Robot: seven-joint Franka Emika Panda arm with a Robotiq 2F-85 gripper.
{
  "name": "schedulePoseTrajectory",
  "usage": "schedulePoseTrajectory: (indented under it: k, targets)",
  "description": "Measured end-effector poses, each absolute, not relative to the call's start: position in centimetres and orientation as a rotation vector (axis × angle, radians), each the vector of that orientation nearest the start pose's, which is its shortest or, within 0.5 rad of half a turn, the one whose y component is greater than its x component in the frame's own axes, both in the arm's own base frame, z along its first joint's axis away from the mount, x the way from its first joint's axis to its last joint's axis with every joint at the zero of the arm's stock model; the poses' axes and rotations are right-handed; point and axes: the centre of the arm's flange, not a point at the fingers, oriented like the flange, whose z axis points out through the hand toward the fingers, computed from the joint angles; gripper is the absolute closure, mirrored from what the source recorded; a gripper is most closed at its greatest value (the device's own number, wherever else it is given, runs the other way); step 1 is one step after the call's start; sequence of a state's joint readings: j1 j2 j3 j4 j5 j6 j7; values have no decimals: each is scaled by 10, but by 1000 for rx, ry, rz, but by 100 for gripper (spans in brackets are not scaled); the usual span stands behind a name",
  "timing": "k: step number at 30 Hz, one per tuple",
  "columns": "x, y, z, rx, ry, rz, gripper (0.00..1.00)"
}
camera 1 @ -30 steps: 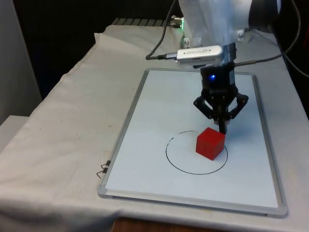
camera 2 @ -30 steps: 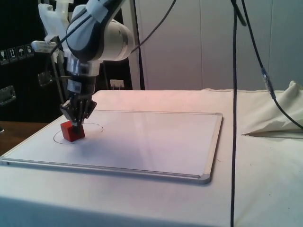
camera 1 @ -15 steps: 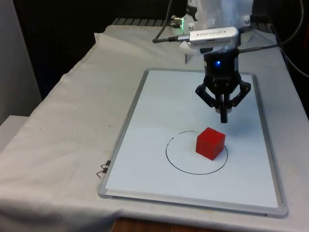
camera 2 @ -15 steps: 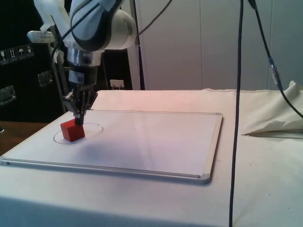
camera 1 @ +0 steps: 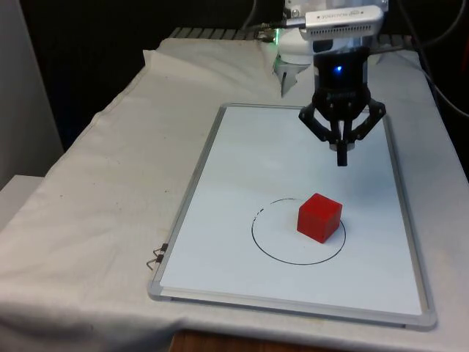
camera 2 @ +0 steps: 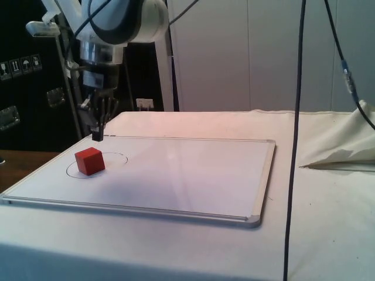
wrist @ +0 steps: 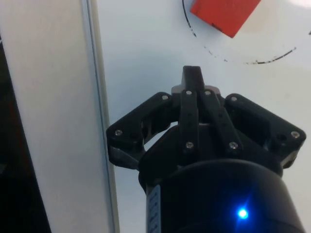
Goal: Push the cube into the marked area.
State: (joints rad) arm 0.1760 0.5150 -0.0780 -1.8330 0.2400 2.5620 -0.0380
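Note:
A red cube point(camera 1: 319, 217) rests on the whiteboard point(camera 1: 242, 169), inside a hand-drawn black circle point(camera 1: 278, 257), near the circle's edge on the front view's right. The side view has the cube point(camera 2: 89, 161) within the same circle point(camera 2: 114, 156). My gripper point(camera 1: 341, 160) hangs shut in the air behind the cube, clear of it and well above the board. From the side, the gripper point(camera 2: 96, 138) sits above and slightly right of the cube. In the wrist view the closed fingers point(wrist: 190, 80) point toward the cube point(wrist: 223, 14) and the circle's line point(wrist: 214, 53).
The whiteboard's metal frame point(camera 1: 187, 198) lies on the white cloth point(camera 1: 102, 191). A small metal clip point(camera 1: 156, 256) sits by the board's near corner on the front view's left. Cables point(camera 2: 296, 146) hang down in the side view.
The gripper has lifted off from beside the cube and drawn back toward the robot, rising higher. The cube has stayed where it was inside the circle.

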Motion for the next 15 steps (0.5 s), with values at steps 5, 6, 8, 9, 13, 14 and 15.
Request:
schedulePoseTrajectory:
  k: [5,6,8,9,13,14,15]
  targets:
    - [661,62,275,-3021,35,-324,100]
    - [660,60,275,-3027,30,-321,100]
    - [660,57,277,-3035,26,-323,100]
    - [660,56,277,-3040,21,-322,100]
    - [659,51,282,-3058,4,-326,100]
    - [659,49,283,-3063,-1,-326,100]
    - [658,49,285,-3066,-5,-327,100]
